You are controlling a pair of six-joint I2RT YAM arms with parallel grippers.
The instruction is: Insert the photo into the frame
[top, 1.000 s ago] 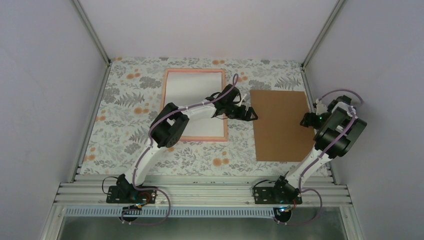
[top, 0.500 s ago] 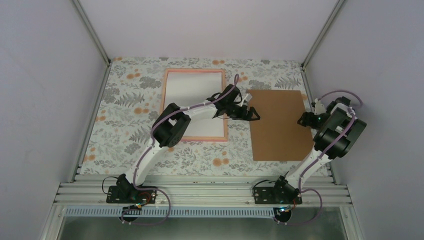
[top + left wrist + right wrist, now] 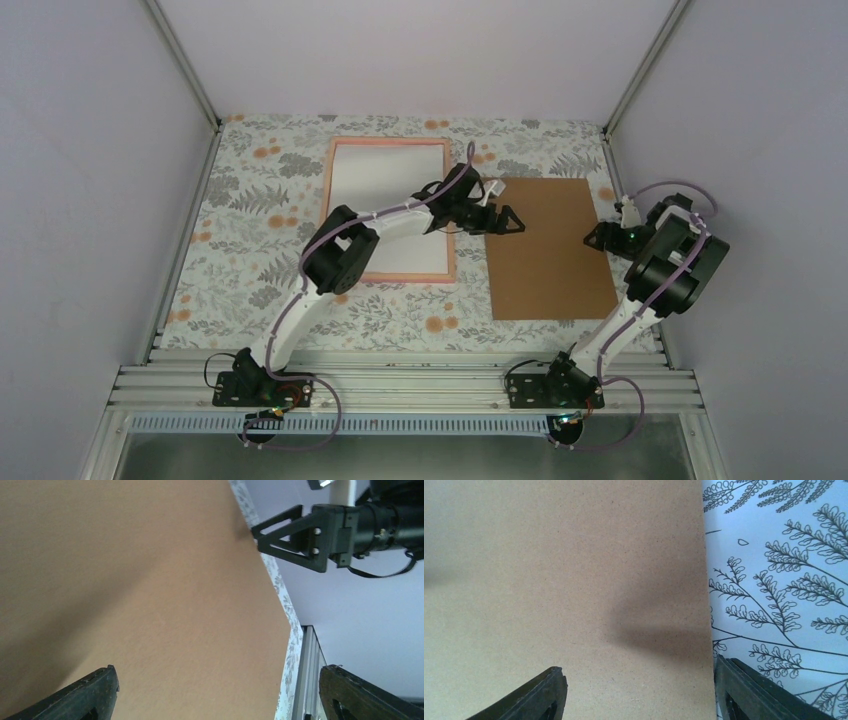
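The brown backing board [image 3: 550, 255] has slid left toward the frame [image 3: 380, 175], and the right gripper [image 3: 598, 238] has followed it to its right edge. There is one board, one pink frame and two grippers. The frame lies flat, left of centre on the floral table cover [image 3: 250, 200], near the board. The left gripper [image 3: 500, 218] hovers at the board's left edge, fingers wide apart and empty. The right gripper's fingers [image 3: 544, 695] also stand apart, straddling the board's right edge.
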